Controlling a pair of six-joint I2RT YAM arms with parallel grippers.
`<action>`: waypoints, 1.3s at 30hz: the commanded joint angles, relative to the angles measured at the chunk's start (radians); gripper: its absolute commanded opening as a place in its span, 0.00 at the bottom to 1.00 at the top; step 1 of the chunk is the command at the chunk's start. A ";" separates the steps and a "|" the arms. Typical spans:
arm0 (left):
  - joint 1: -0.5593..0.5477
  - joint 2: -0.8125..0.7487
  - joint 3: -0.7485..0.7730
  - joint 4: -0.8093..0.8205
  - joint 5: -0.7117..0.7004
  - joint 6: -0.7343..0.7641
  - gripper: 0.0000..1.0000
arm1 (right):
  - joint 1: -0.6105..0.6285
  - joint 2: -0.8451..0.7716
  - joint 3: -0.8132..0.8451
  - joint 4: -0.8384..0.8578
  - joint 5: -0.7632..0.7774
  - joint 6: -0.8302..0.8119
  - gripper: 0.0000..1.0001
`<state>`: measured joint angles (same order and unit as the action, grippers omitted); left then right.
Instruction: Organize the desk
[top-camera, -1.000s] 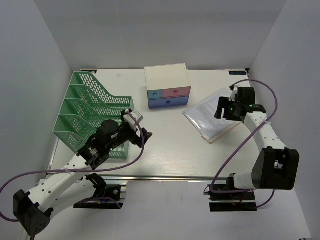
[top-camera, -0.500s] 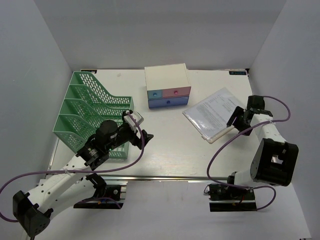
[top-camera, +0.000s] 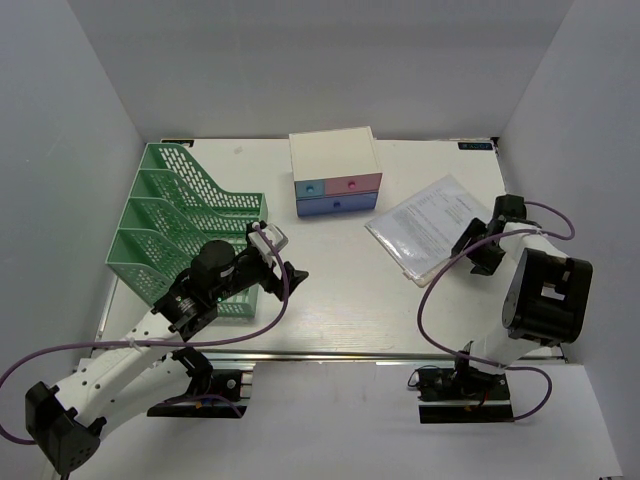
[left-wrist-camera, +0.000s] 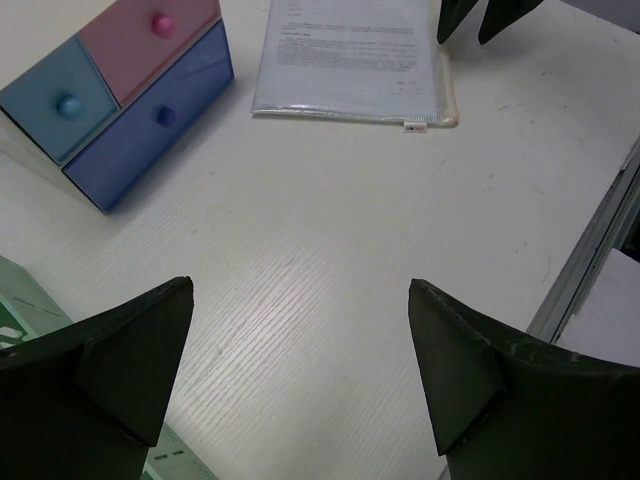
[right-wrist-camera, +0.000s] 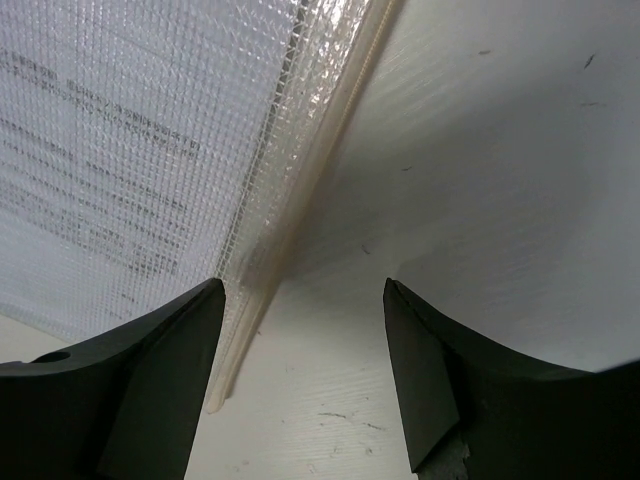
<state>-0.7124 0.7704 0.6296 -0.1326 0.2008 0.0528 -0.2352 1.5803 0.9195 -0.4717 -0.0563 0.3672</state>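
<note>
Grey walls shut in the desk (top-camera: 340, 295), an off-white tabletop with a metal rail (top-camera: 330, 353) along its near edge. Closest to that rail, the left gripper (left-wrist-camera: 298, 290) hangs above the bare surface with its jaws spread wide and nothing between them; only the desk shows in the gap. Behind and to the left of those jaws stands the green mesh file rack (top-camera: 170, 215), its near corner just beside the wrist. Ahead of the left jaws, well apart, sits the small white drawer box (left-wrist-camera: 120, 90), with one pink, one light blue and one wide darker blue drawer, all pushed in. Ahead and to the right lies a clear plastic document sleeve (left-wrist-camera: 350, 60) with printed sheets inside, flat on the desk. The right gripper (right-wrist-camera: 302, 288) is low at the sleeve's right-hand edge, jaws parted and gripping nothing. One finger (right-wrist-camera: 150, 370) sits over the sleeve's border and the other over bare desk, and the sleeve's seam runs away from the gap between them. Whether that finger touches the plastic cannot be told. Beyond the sleeve, farther from the right jaws, the drawer box stands toward the back wall.
</note>
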 joint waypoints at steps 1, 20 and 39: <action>0.001 -0.020 0.007 0.018 0.031 0.007 0.98 | -0.007 0.029 0.015 0.039 -0.007 0.027 0.70; 0.001 -0.029 0.007 0.022 0.042 0.005 0.98 | -0.001 0.147 0.027 0.177 -0.037 0.055 0.62; 0.001 -0.026 -0.002 0.025 0.040 0.009 0.98 | -0.024 -0.028 -0.163 0.350 -0.053 0.001 0.00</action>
<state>-0.7124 0.7578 0.6296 -0.1268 0.2256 0.0540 -0.2489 1.6146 0.7963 -0.1032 -0.1303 0.4099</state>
